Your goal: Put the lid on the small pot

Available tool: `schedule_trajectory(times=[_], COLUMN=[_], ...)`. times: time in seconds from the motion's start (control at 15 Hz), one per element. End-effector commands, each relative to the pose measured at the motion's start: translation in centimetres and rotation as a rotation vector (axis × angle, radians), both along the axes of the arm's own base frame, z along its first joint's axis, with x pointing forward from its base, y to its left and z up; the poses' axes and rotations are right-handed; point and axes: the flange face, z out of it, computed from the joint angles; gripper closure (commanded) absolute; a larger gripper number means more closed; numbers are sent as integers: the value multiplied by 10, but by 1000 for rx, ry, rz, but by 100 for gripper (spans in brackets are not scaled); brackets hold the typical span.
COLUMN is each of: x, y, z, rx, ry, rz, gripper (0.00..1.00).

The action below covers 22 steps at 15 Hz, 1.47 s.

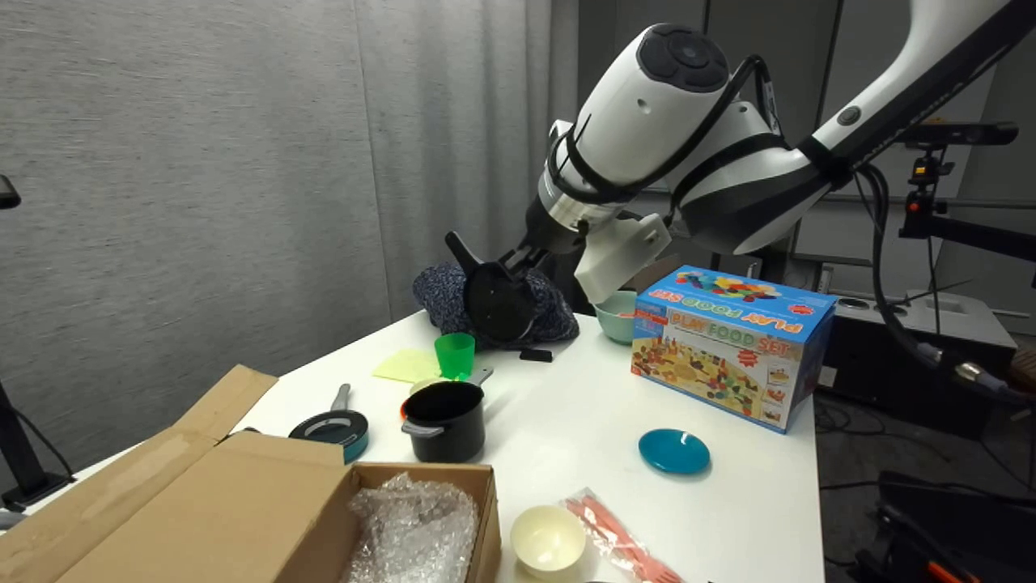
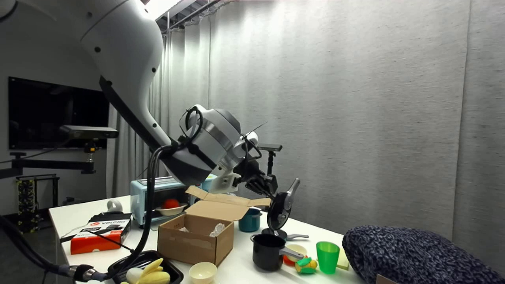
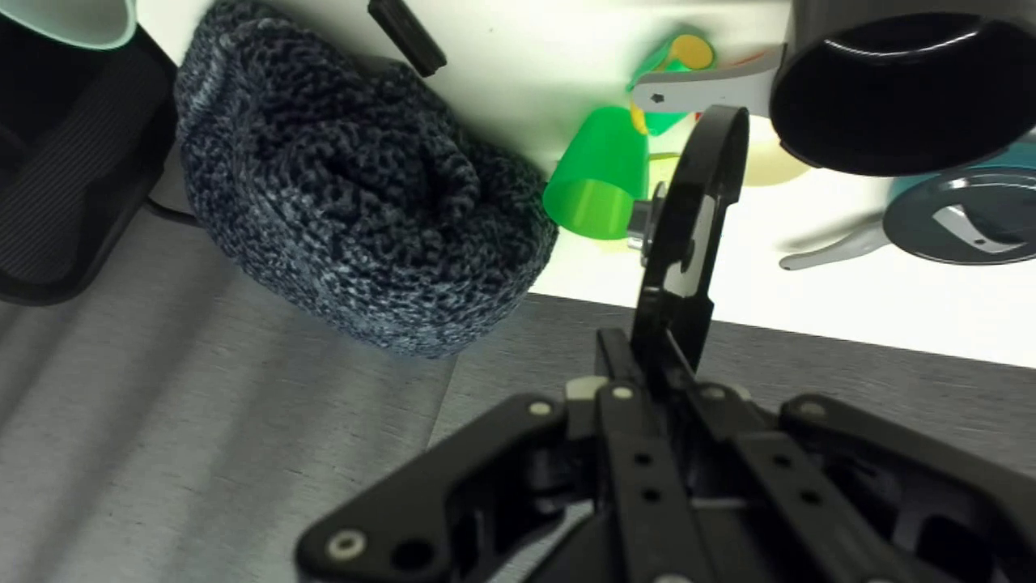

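Grey fabric curtain [image 2: 335,118] behind, flat white counter [image 1: 566,429] below. Black two-fingered pincer [image 3: 645,350] is clamped on the rim of a thin round black lid [image 1: 502,308], which is held up on edge, near vertical, apart from the small black cylindrical pot [image 1: 453,436]. Pot stands upright on the counter, mouth uncovered.

Main risk: rim-only grip. Lid needs rolling flat, and nearly all of it sticks out past the fingers, so it may pivot or slip mid-turn. Its handle is hard to read edge-on in the wrist view, so swing clearance is a guess.

Second: collisions. Translucent green plastic cup [image 2: 327,258] and small yellow-and-green toy [image 2: 306,266] sit near the pot; come in low and the lid probably knocks one. Pot's own handle sticks out that way too.

Third: pot is open-topped and looks light. If the lid edge catches its rim off-centre, expect a skid or a tip.

Fourth: fingers on the rim could get wedged between lid and pot, so the lid seats cocked and the release drags it off.
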Motion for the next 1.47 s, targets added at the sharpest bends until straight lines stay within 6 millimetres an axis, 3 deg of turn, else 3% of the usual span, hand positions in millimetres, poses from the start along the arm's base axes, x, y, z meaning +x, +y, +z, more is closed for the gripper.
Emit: schedule_trajectory(times=[0.0, 0.47, 0.73, 0.93, 1.27, 1.4], x=[11, 22, 32, 41, 61, 69], y=[6, 15, 28, 36, 34, 32], z=[-8, -9, -13, -26, -16, -4], rx=[55, 30, 145, 235, 302, 236], ry=[-15, -47, -14, 69, 111, 114], rz=[19, 57, 27, -91, -237, -246], gripper=[98, 98, 98, 98, 98, 98])
